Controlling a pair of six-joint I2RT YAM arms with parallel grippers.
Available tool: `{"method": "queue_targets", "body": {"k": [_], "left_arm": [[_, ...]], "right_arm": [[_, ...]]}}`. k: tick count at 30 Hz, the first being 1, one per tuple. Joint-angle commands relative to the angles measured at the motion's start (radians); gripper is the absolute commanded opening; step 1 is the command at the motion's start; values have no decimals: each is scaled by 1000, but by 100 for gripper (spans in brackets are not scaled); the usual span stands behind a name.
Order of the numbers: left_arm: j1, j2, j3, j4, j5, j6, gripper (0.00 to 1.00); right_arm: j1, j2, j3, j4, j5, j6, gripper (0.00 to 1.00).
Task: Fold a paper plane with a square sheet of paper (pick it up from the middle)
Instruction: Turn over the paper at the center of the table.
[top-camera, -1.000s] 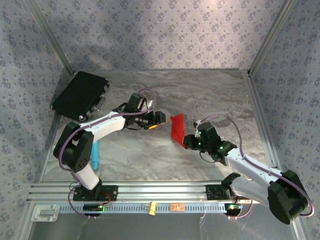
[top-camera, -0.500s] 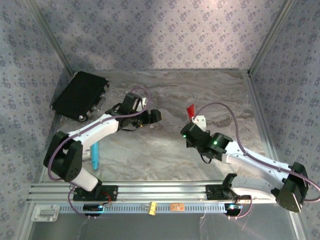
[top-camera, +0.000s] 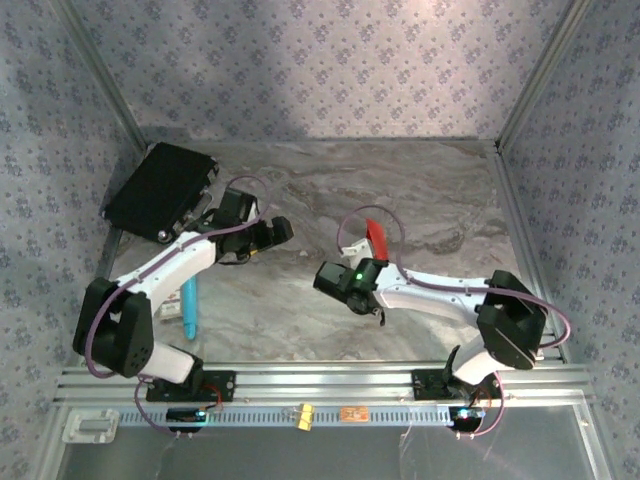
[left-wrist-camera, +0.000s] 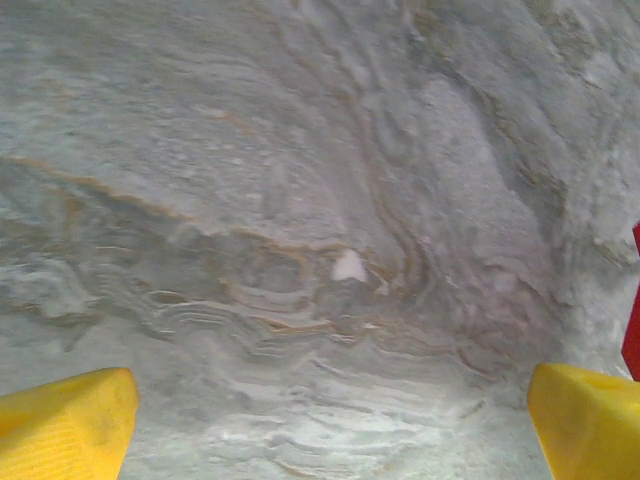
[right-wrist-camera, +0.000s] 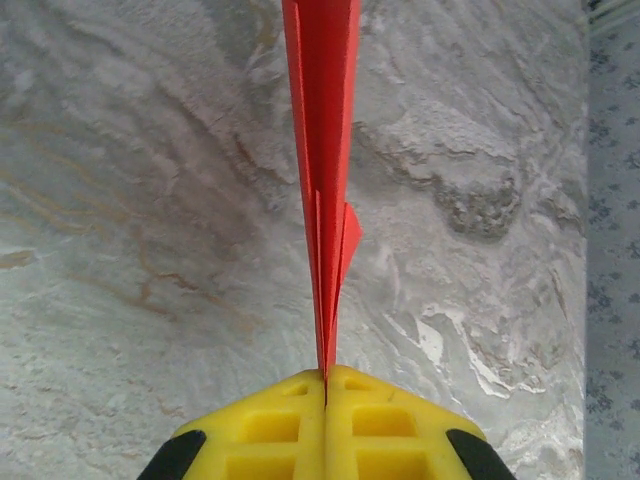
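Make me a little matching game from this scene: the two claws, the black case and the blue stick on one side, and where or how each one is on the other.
Things:
1. left claw
2. right claw
3. black case
4. blue stick

Place or state:
A. at the far left corner of the table
B. shut on the red paper plane
C. open, holding nothing
D. lying flat beside the left arm

Pairs: 1-C, 2-B, 3-A, 4-D

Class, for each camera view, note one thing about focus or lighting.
Top view: a brighter patch on the back wall, soft shadows on the table. Left wrist view: the fingertips of the left tool are blurred. Right wrist view: the red paper is crisp in the shut right tool.
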Motion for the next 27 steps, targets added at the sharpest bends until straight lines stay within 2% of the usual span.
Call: {"method": "queue_targets", "body": {"k": [1,4,10,14,16,20,22,25,27], "left_arm": [[13,-19,-7,-45,-28,-21,99],[17,-6,3,-48,-11,-20,99],[17,1,-3,-18,18,-30,97],[17,6,-2,-13,25,-28,97],[18,10,-2,-10,36,-28,96],[17,14,-7,13,66,-26,96],[17,19,-8,21,81,-23,96],[18,26,-12,41,109,-21,95],[16,31,-17,59,130,-21,94]], "right_arm": [[7,31,20,46,-85,-51,4],[7,25,-11,179,-238,-116,7],[11,61,-2,299,-430,-162,10],[-10,48,-2,362,-527,-153,16],[-49,15,-27,417,-635,-152,21],[-161,-109,-144,579,-859,-167,40],[-226,-170,-209,654,-932,-140,45],[-322,-220,-288,754,-1051,-101,44],[-358,-227,-326,823,-1108,-76,36]]}}
